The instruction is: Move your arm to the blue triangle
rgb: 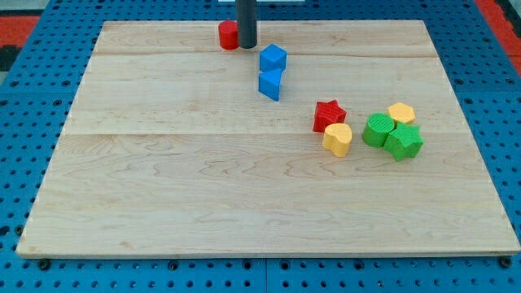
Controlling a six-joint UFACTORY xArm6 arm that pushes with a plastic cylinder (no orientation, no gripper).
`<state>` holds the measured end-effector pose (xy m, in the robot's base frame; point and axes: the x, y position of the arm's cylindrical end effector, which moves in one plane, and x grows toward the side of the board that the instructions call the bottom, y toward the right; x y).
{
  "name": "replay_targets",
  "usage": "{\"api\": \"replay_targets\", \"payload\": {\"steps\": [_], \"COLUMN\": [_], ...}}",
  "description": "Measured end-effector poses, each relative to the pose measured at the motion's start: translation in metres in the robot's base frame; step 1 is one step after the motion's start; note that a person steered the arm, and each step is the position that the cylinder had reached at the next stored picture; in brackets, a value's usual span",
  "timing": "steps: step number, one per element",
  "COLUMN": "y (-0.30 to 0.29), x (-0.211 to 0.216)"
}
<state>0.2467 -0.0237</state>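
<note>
The blue triangle (269,84) lies near the view's top centre on the wooden board (163,187). A blue cube (273,58) sits just above it, touching or nearly touching. My tip (247,46) is at the view's top, just left of the blue cube and up-left of the blue triangle, a short gap away. A red round block (228,34) sits right beside the rod on its left, partly hidden by it.
A red star (328,115) and a yellow block (337,139) touch at the view's right centre. Further right, two green blocks (377,129) (404,141) and a yellow block (401,113) cluster together. A blue pegboard (24,163) surrounds the board.
</note>
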Motion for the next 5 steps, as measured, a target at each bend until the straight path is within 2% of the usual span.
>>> {"api": "replay_targets", "payload": {"steps": [2, 4, 5], "y": [0.0, 0.0, 0.0], "x": [0.004, 0.068, 0.061]}}
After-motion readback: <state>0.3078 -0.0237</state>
